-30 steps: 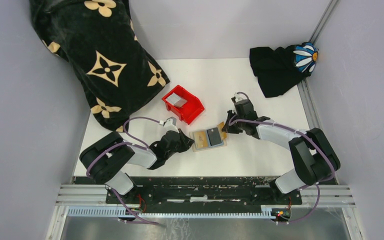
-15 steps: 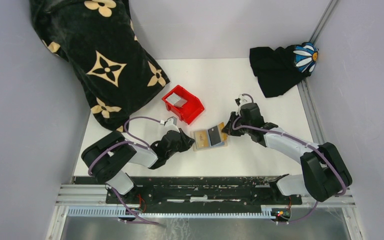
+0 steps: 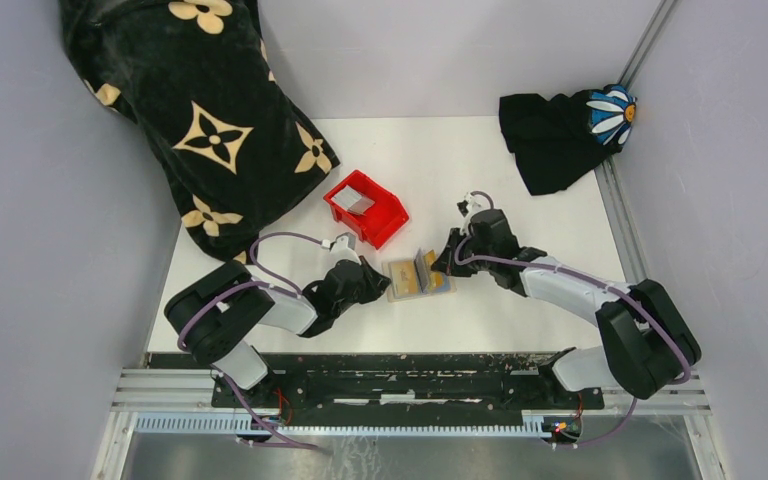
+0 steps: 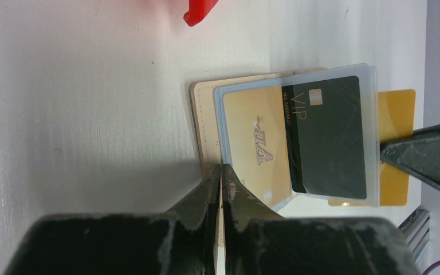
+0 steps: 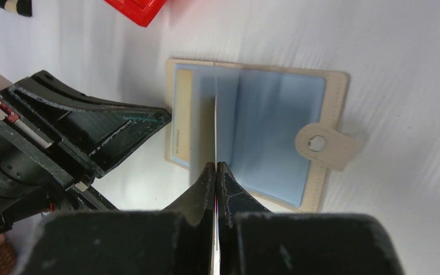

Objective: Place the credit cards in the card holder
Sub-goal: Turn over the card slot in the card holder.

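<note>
The tan card holder (image 3: 407, 280) lies open on the white table, its snap tab (image 5: 319, 144) at the right. My left gripper (image 4: 222, 170) is shut on the holder's left edge (image 4: 203, 123). A clear sleeve leaf (image 4: 326, 134) holds a black VIP credit card (image 4: 329, 137), with a gold credit card (image 4: 258, 143) beside it. My right gripper (image 5: 216, 166) is shut on another gold credit card (image 4: 398, 114) that sticks out past the leaf. In the right wrist view that card shows edge-on, standing upright over the blue-tinted sleeves (image 5: 275, 132). From above, the leaf (image 3: 422, 268) stands up between both grippers.
A red plastic bin (image 3: 365, 208) with a pale card inside sits just behind the holder. A black flower-print cloth (image 3: 200, 120) fills the back left. A black cloth with a daisy (image 3: 560, 135) lies at the back right. Walls close in both sides.
My right gripper has moved left over the card holder with its card, and the sleeve leaf has swung from lying flat to standing upright. My left gripper has stayed put.
</note>
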`<action>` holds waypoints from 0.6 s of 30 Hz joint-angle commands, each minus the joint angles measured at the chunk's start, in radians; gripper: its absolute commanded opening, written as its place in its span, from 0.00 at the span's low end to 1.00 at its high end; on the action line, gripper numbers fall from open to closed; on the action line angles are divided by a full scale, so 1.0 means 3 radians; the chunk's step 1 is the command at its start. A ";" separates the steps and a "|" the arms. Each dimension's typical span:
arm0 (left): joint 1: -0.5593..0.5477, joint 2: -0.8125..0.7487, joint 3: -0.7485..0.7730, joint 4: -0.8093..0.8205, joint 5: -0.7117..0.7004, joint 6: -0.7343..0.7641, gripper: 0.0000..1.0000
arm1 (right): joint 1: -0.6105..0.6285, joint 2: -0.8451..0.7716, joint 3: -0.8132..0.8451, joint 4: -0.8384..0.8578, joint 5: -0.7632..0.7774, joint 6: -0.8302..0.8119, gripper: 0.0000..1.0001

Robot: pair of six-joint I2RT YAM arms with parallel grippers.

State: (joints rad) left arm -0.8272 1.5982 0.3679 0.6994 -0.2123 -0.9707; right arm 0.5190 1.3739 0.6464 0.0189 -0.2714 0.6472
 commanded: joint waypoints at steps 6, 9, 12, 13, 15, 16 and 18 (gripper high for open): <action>-0.0034 0.0012 0.0061 -0.0260 -0.0062 0.0120 0.10 | 0.0309 0.0136 0.0259 0.0179 0.0102 0.0041 0.01; -0.0035 -0.0027 0.0052 -0.0299 -0.0079 0.0128 0.10 | 0.0363 0.0238 0.0285 0.0189 0.0135 0.0033 0.01; -0.0030 -0.0081 0.0040 -0.0335 -0.0093 0.0136 0.10 | 0.0384 0.0346 0.0285 0.0245 0.0145 0.0045 0.01; -0.0034 -0.0110 0.0034 -0.0352 -0.0106 0.0139 0.10 | 0.0387 0.0373 0.0280 0.0259 0.0151 0.0042 0.01; -0.0034 -0.0181 0.0014 -0.0400 -0.0142 0.0154 0.10 | 0.0388 0.0401 0.0274 0.0287 0.0160 0.0039 0.01; -0.0034 -0.0226 0.0007 -0.0428 -0.0165 0.0159 0.10 | 0.0391 0.0414 0.0274 0.0290 0.0160 0.0037 0.01; -0.0037 -0.0305 -0.0017 -0.0465 -0.0198 0.0167 0.09 | 0.0390 0.0454 0.0283 0.0298 0.0160 0.0028 0.01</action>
State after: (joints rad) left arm -0.8314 1.5600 0.3748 0.6281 -0.2211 -0.9703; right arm 0.6331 1.4967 0.6968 0.0525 -0.2420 0.6544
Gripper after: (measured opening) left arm 0.098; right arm 0.015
